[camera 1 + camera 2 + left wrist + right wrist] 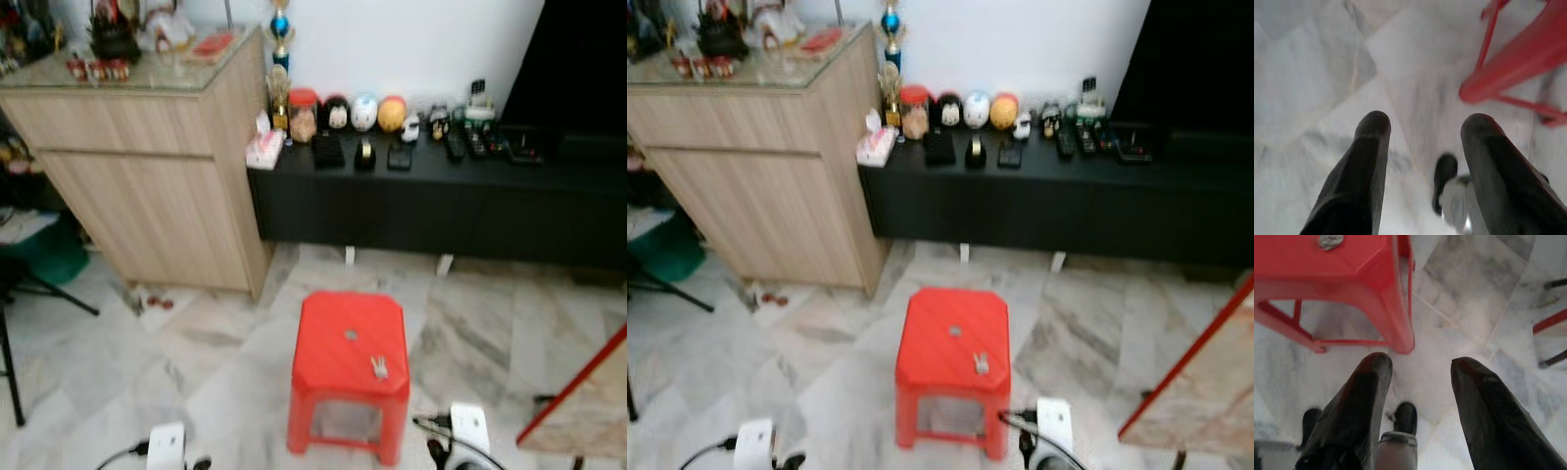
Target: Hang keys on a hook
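Lying on red stool, keys, both hands spread above floor

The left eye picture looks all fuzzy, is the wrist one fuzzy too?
Left eye view: soft blur all over, so the keys on the red stool look smudgy. Left wrist view: also blurry, with the open left gripper dark against the pale marble floor.
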You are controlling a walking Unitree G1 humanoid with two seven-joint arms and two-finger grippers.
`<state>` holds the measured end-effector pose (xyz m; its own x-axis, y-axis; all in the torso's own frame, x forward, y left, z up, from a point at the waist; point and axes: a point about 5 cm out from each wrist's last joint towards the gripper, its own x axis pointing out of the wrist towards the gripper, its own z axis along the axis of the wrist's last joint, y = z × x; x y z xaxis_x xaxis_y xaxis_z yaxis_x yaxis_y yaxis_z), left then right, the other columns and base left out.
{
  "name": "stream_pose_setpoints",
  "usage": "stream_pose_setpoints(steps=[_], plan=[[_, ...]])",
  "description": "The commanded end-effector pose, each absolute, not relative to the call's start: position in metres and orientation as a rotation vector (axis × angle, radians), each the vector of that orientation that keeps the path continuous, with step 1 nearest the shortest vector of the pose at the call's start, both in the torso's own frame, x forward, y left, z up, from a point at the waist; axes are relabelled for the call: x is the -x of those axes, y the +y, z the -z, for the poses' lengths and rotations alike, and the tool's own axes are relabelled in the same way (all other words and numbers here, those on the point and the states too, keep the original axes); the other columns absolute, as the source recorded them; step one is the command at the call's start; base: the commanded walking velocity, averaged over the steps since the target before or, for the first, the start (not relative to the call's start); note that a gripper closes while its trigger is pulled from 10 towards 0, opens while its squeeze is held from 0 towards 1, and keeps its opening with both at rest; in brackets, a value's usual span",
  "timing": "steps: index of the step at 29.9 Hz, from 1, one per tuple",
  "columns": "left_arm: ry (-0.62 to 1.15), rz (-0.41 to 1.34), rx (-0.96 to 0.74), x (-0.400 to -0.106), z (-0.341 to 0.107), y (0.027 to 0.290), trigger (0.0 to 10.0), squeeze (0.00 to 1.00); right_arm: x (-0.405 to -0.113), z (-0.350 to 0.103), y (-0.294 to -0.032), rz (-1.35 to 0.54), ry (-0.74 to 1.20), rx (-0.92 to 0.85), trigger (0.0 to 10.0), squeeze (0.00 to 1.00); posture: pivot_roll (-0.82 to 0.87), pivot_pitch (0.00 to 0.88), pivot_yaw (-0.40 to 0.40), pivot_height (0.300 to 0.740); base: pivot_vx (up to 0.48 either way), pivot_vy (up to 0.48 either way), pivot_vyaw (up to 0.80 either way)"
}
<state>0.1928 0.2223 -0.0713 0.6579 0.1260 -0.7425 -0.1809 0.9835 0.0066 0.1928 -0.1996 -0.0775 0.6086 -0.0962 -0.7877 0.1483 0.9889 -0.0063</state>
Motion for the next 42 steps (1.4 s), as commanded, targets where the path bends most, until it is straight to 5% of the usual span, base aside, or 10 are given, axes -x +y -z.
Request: stream_pose_setpoints(steps=[1,5,10,27,42], plan=[[0.88,-0.172,0.07,-0.184,0.077,0.221,10.0,0.0,-0.192,0.077,-0.202,0.145,0.889,-0.068,10.0,0.0,0.09,0.0,0.027,0.74,0.0,0.0,0.0],[0.869,-0.173,0.056,-0.192,0.073,0.223,10.0,0.0,-0.206,0.068,-0.198,0.139,0.781,-0.123,10.0,0.0,0.11,0.0,0.037,0.74,0.0,0.0,0.0],[0.851,-0.198,0.04,-0.198,0.068,0.228,10.0,0.0,-0.272,0.019,-0.183,0.143,0.47,-0.096,10.0,0.0,0.13,0.0,0.051,0.74,0.0,0.0,0.0],[0.834,-0.193,0.035,-0.203,0.066,0.227,10.0,0.0,-0.287,-0.023,-0.208,0.198,0.132,-0.026,10.0,0.0,0.1,0.0,0.042,0.74,0.0,0.0,0.0],[0.844,-0.198,0.049,-0.204,0.067,0.22,10.0,0.0,-0.29,-0.038,-0.233,0.243,0.067,-0.004,10.0,0.0,0.06,0.0,0.012,0.74,0.0,0.0,0.0]])
